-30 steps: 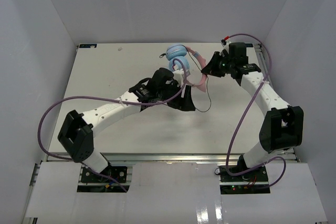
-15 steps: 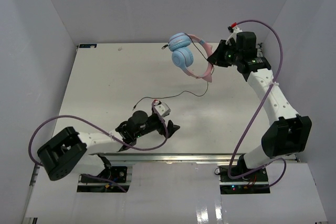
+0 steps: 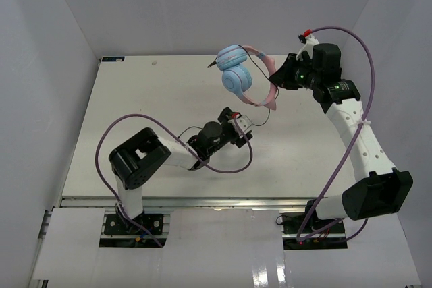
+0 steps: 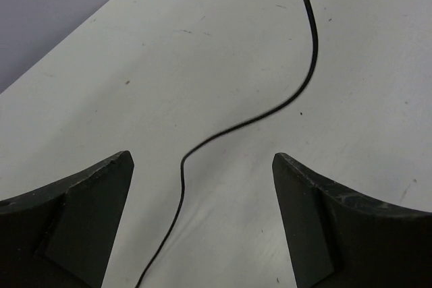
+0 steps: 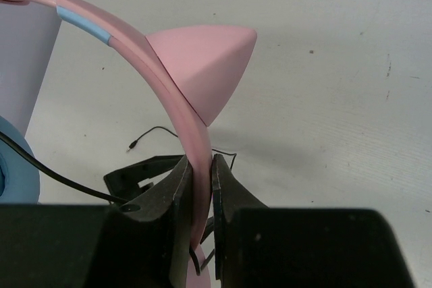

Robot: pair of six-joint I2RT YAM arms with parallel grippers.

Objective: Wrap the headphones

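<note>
Your left tool (image 4: 202, 158) sits low, jaws wide; your right tool (image 5: 200, 164), raised far right, pinches the headphones (image 3: 236, 80).

Bright even light, soft shadows; sharp

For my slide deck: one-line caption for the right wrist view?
Right pincer clamped on the headphones' pink headband near a cat-ear point, black cord trailing over the white table.
</note>
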